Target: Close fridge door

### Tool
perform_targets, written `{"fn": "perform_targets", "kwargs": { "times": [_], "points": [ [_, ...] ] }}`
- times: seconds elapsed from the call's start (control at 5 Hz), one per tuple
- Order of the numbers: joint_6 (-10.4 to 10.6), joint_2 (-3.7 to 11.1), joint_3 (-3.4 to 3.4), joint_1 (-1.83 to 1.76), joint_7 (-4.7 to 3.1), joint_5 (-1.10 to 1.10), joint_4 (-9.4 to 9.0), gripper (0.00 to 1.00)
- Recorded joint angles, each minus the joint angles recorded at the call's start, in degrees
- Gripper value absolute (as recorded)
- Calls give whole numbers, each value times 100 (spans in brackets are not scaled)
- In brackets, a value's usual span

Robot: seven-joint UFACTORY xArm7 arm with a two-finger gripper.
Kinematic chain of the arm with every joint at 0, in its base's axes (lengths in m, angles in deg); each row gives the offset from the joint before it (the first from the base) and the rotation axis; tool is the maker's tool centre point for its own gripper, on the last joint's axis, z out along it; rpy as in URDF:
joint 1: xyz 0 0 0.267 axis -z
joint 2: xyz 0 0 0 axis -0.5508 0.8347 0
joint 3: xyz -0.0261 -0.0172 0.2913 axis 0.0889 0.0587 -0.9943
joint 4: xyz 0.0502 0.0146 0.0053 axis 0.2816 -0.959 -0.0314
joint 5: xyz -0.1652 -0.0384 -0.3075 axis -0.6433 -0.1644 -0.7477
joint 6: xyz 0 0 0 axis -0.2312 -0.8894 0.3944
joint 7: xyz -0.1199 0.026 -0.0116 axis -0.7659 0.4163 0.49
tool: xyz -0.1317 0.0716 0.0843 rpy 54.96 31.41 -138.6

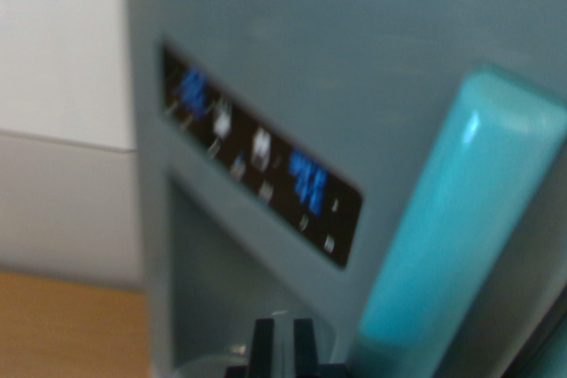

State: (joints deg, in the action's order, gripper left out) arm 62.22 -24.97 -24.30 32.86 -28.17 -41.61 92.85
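gripper (283, 347) | bottom edge | fingers (263, 347) seemingly near-closed, blurred

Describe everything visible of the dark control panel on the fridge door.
The control panel is a dark, narrow strip set flush in the grey-blue fridge door, slanting down toward the wrist view's right. Blue lit readouts and small pale icons glow on it, too blurred to read. A recessed dispenser bay lies below it, and a turquoise handle stands beside it. Nothing touches it.

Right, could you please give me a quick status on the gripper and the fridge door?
Gripper empty, fingers nearly together, close to the fridge door. Handle on the wrist view's right, untouched. Picture blurred; nothing seen in the way.
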Motion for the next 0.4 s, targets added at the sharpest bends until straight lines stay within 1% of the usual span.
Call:
{"fn": "perform_targets", "kwargs": {
  "times": [0.2, 0.4],
  "points": [
    [0, 0, 0, 0, 0, 0, 0, 100],
    [2, 259, 234, 4, 0, 0, 140, 100]
  ]
}}
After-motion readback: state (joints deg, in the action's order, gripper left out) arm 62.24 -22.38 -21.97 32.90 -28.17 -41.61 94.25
